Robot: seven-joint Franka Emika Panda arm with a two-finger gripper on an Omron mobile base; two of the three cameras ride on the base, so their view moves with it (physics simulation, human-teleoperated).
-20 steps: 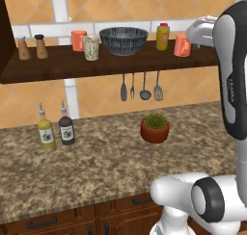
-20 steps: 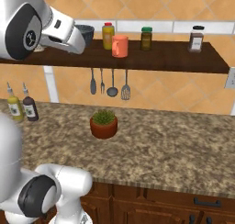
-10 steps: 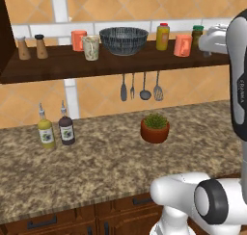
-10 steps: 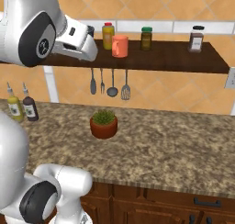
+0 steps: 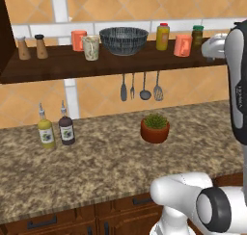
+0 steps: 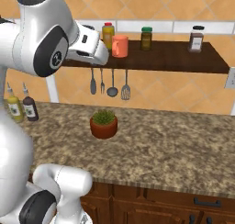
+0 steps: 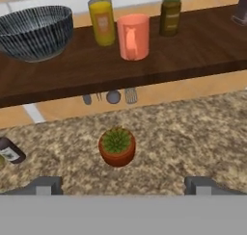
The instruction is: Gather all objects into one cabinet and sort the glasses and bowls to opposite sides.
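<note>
On the long dark brown cabinet shelf (image 5: 58, 65) a coral cup (image 5: 78, 40) and a beige speckled cup (image 5: 90, 47) stand left of the wide dark grey ribbed bowl (image 5: 123, 40). Another coral cup (image 5: 183, 45) stands further right, between two lidded jars. In the hand view the shelf (image 7: 193, 51) carries the bowl (image 7: 36, 32) at upper left and that coral cup (image 7: 133, 36) at upper centre. My gripper (image 7: 123, 187) is open, its fingertips (image 7: 46, 185) far apart with nothing between them. It hangs in front of the shelf, back from the cup.
Two brown shakers (image 5: 30, 46) stand at the shelf's left end, and a yellow jar (image 7: 102, 24), a green jar (image 7: 171, 18) and a brown jar (image 6: 196, 38) towards the right. Utensils (image 5: 140, 87) hang below. On the counter are a potted plant (image 7: 116, 146) and two bottles (image 5: 55, 130).
My hand has swung to the right along the shelf front and dropped a little. The things on the shelf have not moved, and the gripper stays open.
</note>
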